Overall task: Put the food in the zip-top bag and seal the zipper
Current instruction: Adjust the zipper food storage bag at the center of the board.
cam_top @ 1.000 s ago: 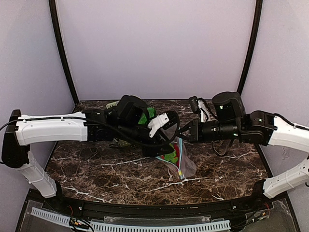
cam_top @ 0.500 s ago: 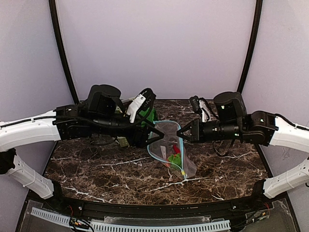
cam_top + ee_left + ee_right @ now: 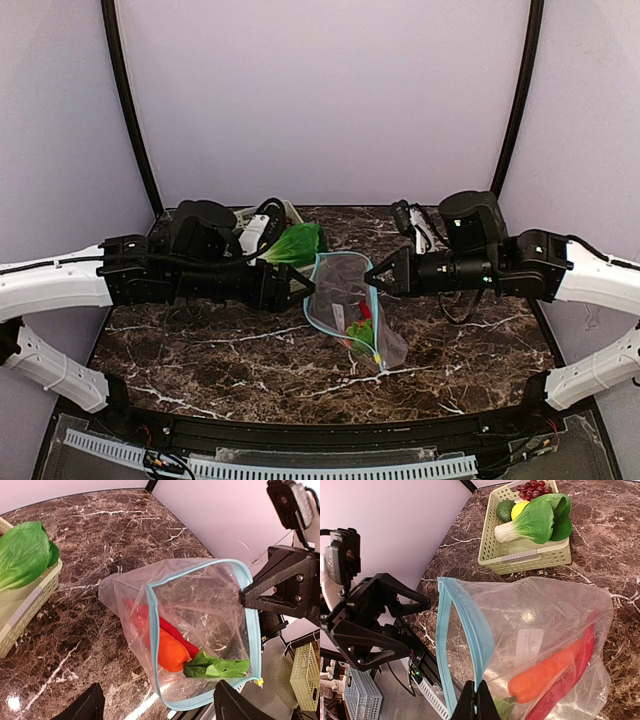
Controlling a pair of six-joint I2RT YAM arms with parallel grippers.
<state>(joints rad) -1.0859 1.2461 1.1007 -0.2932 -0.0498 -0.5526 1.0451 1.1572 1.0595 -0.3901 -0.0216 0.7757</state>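
Note:
The clear zip-top bag hangs open above the table, with its light blue zipper ringing the mouth and a yellowish slider tab at one end. Inside lie an orange carrot, a red chilli and a green leafy piece. My right gripper is shut on the zipper strip and holds the bag up. My left gripper is open and empty, just left of the bag's mouth. The bok choy, lemon, grapes and dark green piece lie in the basket.
The pale green slotted basket stands at the back left of the marble table, partly behind my left arm. A white label patch is on the bag. Lilac walls close in the back and sides.
My left gripper has drawn back to the left and down, from over the bag's mouth to beside it, jaws open. My right gripper has stayed put, still holding the bag.

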